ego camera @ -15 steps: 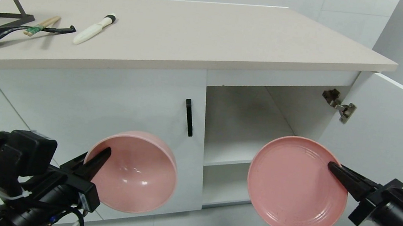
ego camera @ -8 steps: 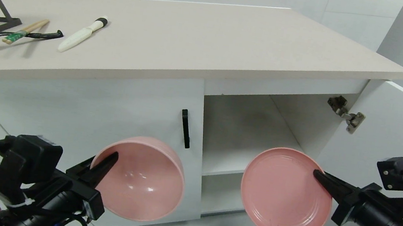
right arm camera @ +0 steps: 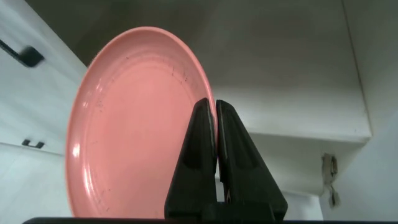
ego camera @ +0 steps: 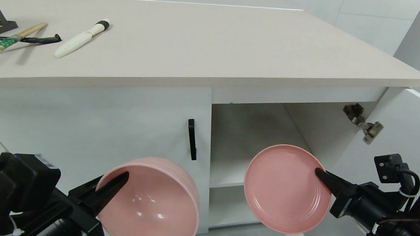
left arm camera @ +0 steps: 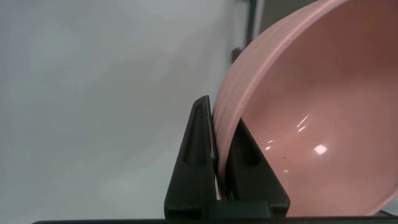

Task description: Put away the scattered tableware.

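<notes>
Pink plastic, two pieces, both carried. Far left on the desk [ego camera: 212, 41] lie chopsticks [ego camera: 20, 34] and a white knife [ego camera: 80, 38], well apart from the arms.

The left tool [ego camera: 120, 181] is clenched on the rim of the pink bowl [ego camera: 153, 212], which is tilted with its mouth outward, in front of the closed cabinet door [ego camera: 91, 122].

Further right, the pink plate [ego camera: 282, 188] stands on edge at the mouth of the open compartment, just before the shelf [ego camera: 234, 166]. The right tool [ego camera: 322, 176] pinches its rim.

Judged step: stowing the plate. The next move calls for pushing inward over the shelf, levelling the plate, then letting go, while minding the compartment wall. The bowl likely follows.
</notes>
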Robot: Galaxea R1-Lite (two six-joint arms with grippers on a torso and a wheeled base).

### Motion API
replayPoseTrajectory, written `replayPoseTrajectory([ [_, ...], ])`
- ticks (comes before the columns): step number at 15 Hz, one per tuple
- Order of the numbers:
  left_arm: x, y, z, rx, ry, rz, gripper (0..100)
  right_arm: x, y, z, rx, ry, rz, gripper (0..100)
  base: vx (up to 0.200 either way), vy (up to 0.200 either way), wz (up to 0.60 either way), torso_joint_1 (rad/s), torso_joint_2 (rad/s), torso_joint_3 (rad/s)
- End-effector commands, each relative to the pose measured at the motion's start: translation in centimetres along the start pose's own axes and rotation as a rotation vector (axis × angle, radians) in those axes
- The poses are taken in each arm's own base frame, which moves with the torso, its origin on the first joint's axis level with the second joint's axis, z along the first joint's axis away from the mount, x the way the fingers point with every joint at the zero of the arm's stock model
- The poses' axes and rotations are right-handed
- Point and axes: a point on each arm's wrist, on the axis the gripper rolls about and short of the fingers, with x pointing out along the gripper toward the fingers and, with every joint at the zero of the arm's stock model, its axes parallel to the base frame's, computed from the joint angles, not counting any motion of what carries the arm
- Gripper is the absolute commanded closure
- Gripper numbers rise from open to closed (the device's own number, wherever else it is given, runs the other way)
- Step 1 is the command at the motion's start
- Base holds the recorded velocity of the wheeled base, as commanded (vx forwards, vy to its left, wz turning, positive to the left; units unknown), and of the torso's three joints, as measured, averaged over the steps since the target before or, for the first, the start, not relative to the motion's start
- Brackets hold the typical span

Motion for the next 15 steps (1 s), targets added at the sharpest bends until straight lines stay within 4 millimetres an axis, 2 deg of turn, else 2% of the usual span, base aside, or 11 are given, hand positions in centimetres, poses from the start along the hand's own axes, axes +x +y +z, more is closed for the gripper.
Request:
replayPoseTrajectory([
  [1, 0.0, 0.0, 0.0, -0.001, -0.002, 0.001, 100, 0.9, -0.3, -1.0, 0.007, 0.035, -0.005, 100, 0.000, 0.000, 0.00, 0.000, 0.00, 0.000],
  [8, -0.1, 0.0, 0.1, -0.008, -0.008, 0.001, 100, 4.5, -1.0, -1.7, 0.006, 0.014, -0.001, 100, 0.000, 0.000, 0.00, 0.000, 0.00, 0.000],
  [11, -0.1, 0.1, 0.1, -0.009, -0.002, 0.005, 100, 6.0, -1.4, -2.1, 0.063, 0.005, -0.005, 100, 0.000, 0.000, 0.00, 0.000, 0.00, 0.000],
  [14, 0.0, 0.3, 0.1, -0.032, -0.006, 0.016, 100, 6.5, -1.7, -2.4, 0.068, 0.004, -0.017, 100, 0.200, 0.000, 0.00, 0.005, 0.00, 0.001],
  [15, 0.0, 0.3, 0.1, -0.027, -0.004, 0.016, 100, 6.5, -1.7, -2.4, 0.068, 0.005, -0.017, 100, 0.000, 0.000, 0.00, 0.000, 0.00, 0.000],
])
